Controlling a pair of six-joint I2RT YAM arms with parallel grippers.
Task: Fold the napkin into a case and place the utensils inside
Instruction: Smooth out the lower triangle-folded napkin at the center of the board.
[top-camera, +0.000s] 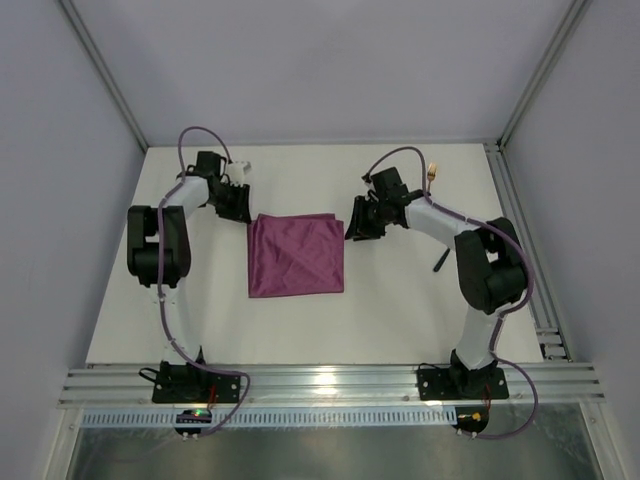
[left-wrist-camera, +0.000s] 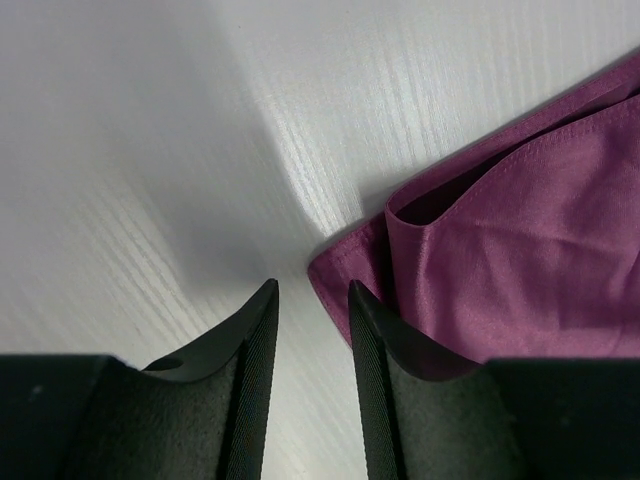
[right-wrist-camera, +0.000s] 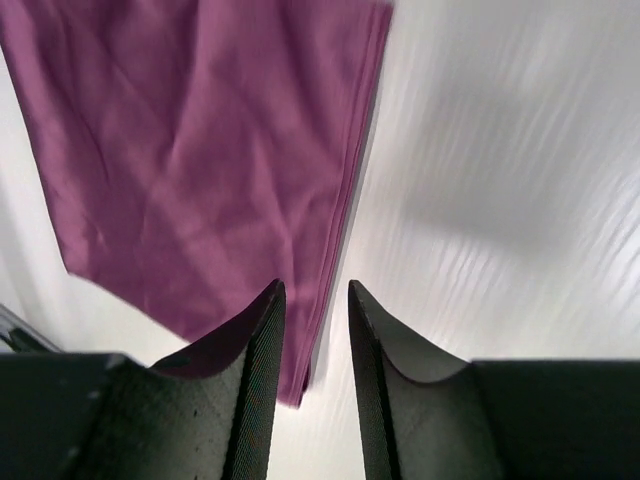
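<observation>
White table (top-camera: 400, 320) | folded napkin (top-camera: 296, 255) flat | left hand (left-wrist-camera: 312, 300) narrow, empty | right hand (right-wrist-camera: 316, 300) narrow, empty

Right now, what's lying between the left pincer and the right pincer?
Only the folded napkin lies between the left pincer and the right pincer; the top view shows this.

napkin (left-wrist-camera: 520, 240): wholly in view | utensils (top-camera: 432, 172): too small to tell
</observation>
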